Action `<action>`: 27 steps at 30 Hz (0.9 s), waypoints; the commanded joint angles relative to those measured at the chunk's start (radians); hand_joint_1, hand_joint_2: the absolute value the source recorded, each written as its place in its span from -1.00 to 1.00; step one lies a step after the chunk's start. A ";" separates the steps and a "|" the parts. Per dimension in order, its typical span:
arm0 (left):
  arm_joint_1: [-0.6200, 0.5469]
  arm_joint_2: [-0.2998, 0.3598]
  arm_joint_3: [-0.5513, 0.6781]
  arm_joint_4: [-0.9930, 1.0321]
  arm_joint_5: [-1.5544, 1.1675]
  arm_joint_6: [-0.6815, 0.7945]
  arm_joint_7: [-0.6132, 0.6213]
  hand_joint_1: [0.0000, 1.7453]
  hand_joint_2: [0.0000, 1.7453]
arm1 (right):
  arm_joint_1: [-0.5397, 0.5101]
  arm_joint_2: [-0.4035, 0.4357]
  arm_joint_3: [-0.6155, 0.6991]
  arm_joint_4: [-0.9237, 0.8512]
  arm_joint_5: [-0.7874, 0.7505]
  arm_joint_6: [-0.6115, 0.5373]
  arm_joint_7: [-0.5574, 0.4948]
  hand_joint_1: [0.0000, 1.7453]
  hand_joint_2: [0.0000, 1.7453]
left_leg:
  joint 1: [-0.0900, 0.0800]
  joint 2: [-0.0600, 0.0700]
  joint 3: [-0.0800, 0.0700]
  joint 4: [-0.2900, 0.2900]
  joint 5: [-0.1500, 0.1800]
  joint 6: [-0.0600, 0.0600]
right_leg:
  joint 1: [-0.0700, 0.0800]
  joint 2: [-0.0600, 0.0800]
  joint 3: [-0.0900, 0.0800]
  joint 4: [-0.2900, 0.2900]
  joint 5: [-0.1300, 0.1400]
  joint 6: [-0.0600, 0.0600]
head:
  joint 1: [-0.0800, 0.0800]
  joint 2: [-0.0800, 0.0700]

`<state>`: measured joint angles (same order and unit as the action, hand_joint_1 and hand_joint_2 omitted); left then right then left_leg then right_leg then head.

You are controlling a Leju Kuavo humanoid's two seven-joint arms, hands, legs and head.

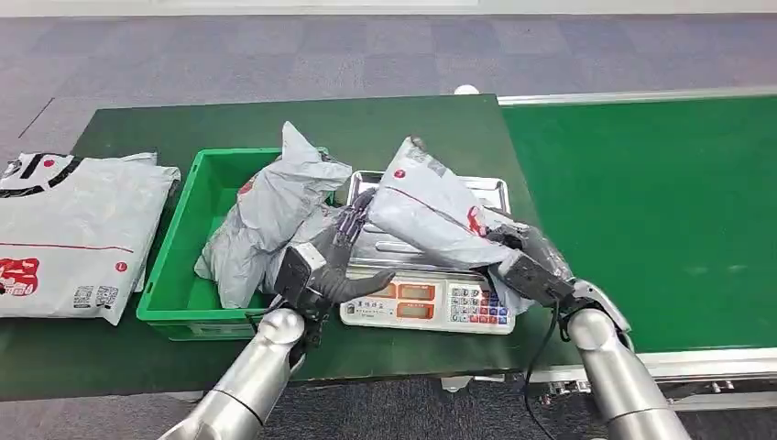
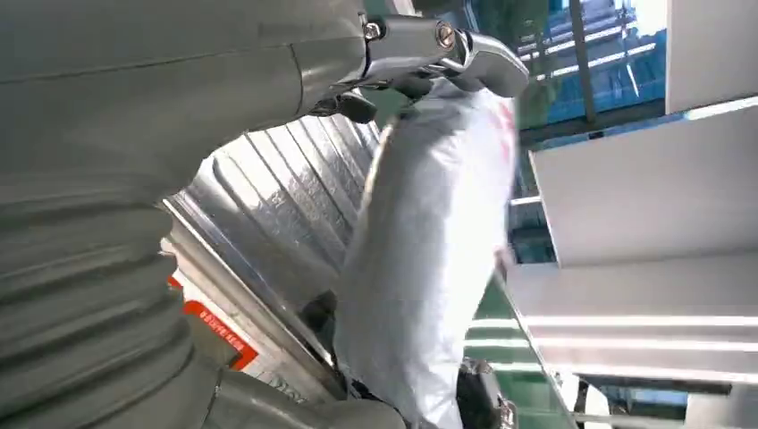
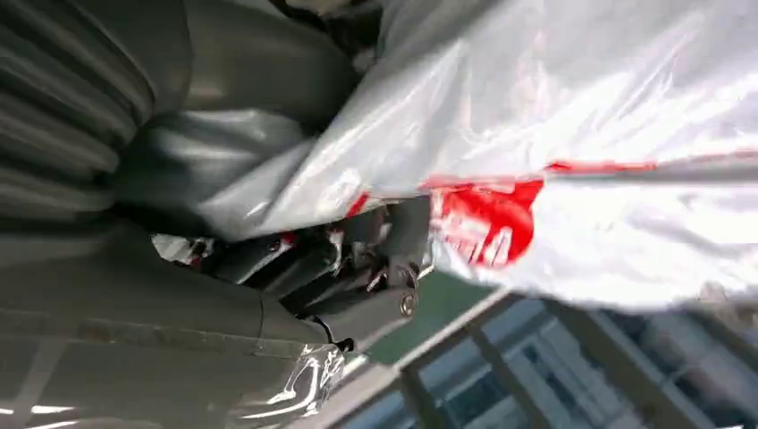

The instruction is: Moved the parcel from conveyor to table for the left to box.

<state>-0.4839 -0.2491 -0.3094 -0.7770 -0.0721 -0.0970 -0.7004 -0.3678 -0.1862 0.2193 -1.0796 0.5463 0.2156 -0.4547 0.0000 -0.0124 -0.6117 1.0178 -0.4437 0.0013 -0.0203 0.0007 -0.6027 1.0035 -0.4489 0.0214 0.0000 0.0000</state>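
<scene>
Parcel (image 1: 431, 215) feels soft, slack and slippery, tilted over the scale (image 1: 426, 298) on the bench (image 1: 110, 357); my right hand (image 1: 527, 261) grasps its bunched lower end, left hand (image 1: 325, 266) touching its side.

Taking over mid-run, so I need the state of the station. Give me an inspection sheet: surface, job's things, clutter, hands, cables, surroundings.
Surface: dark green table; brighter green conveyor alongside on the right.
Job's things: grey parcel held tilted over the scale; green box left of the scale, holding another crumpled grey bag.
Clutter: flat grey mailer with red print, left of the box.
Hands: right hand grips the parcel's lower end; left hand touches its other side, grip not clear.
Cables: black cable hanging from the right wrist.
Surroundings: grey carpet floor; no person seen.
</scene>
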 commanded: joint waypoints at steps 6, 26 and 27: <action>0.083 0.012 0.050 -0.248 0.036 0.254 0.002 -1.00 1.00 | -0.001 0.036 -0.008 -0.037 0.009 -0.133 0.033 -1.00 1.00 | 0.001 0.003 0.001 0.000 -0.001 -0.001 | 0.001 0.002 0.001 -0.001 0.000 -0.001 | 0.000 0.000; -0.274 -0.052 -0.272 0.269 -0.496 0.452 0.115 -1.00 1.00 | -0.016 0.130 -0.139 -0.189 -0.278 -0.211 -0.233 -1.00 1.00 | 0.000 -0.001 0.001 0.001 0.001 0.000 | 0.000 -0.003 0.002 0.000 0.001 -0.001 | 0.000 0.000; -0.290 -0.063 -0.269 0.283 -0.503 0.447 0.125 -1.00 1.00 | -0.019 0.127 -0.138 -0.186 -0.281 -0.212 -0.233 -1.00 1.00 | 0.001 -0.001 0.002 0.001 0.001 0.000 | 0.001 -0.003 0.003 -0.001 0.001 -0.001 | 0.000 0.000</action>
<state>-0.5268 -0.2567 -0.4291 -0.8960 -0.4072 0.3724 -0.6795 -0.3327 -0.1137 0.1641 -1.2932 0.3174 0.0199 -0.6958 -0.0004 -0.0126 -0.6114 1.0191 -0.4424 0.0025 -0.0207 -0.0002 -0.6021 1.0033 -0.4475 0.0225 0.0000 0.0000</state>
